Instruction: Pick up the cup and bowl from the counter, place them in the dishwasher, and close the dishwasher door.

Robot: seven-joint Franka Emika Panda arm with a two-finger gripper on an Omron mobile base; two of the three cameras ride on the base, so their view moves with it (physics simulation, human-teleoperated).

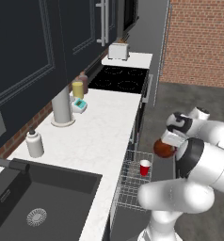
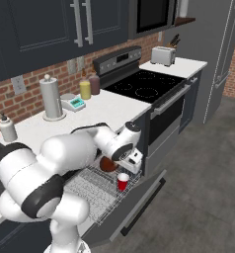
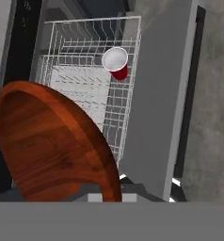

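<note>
The gripper [image 2: 133, 159] holds the bowl [image 3: 52, 141] clamped, apparently by its rim, above the rack [image 3: 85, 84] for lowering; the cup [image 3: 116, 62] already stands upright inside.

A kitchen: stove [image 1: 119, 78], toaster [image 1: 118, 51], sink [image 1: 34, 197], dishwasher [image 2: 102, 192] under counter [image 1: 102, 132].

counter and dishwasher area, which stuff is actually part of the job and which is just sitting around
Part of the job:
- small red tapered cup, standing in the grey wire rack
- reddish-brown shallow round bowl, held in the hand
- open dark dishwasher door

Just lying about:
- yellow lidded jar
- white toaster
- paper towel roll
- soap bottle
</note>
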